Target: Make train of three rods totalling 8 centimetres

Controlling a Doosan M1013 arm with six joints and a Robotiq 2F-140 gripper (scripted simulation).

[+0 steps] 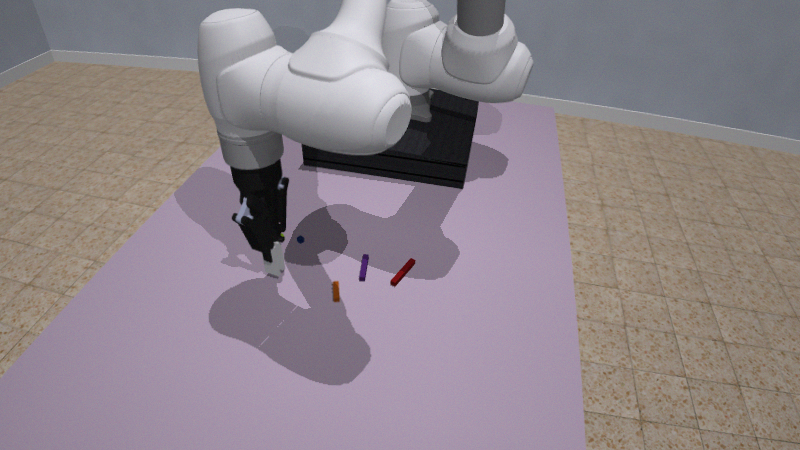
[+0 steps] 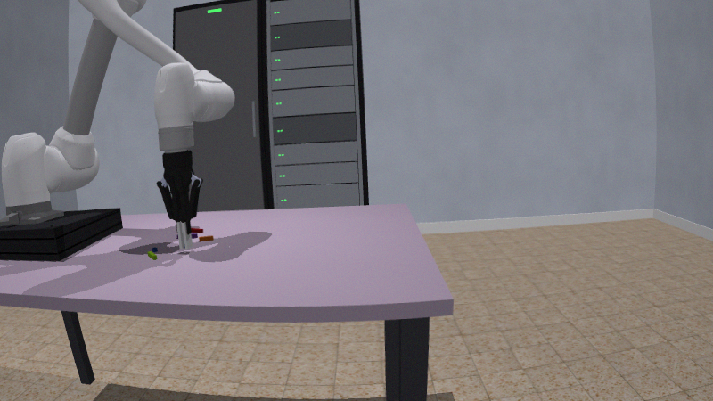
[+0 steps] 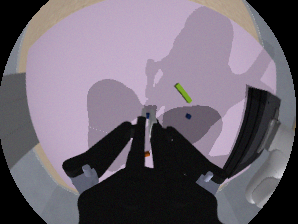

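My gripper (image 1: 274,267) is low over the left middle of the purple table, shut on a small blue rod (image 3: 150,112) that shows between the pale grey fingertips in the wrist view. The rod's lower end is close to the table top; I cannot tell whether it touches. Another small blue rod (image 1: 300,239) lies just right of the gripper. An orange rod (image 1: 335,291) lies further right and nearer the front. A lime rod (image 2: 151,255) lies beside the blue one (image 2: 154,249); in the top view the gripper hides it.
A purple rod (image 1: 363,267) and a red rod (image 1: 402,272) lie flat to the right of the orange one, apart from each other. The arm's black base (image 1: 391,145) stands at the back of the table. The table's left edge is some way left of the gripper.
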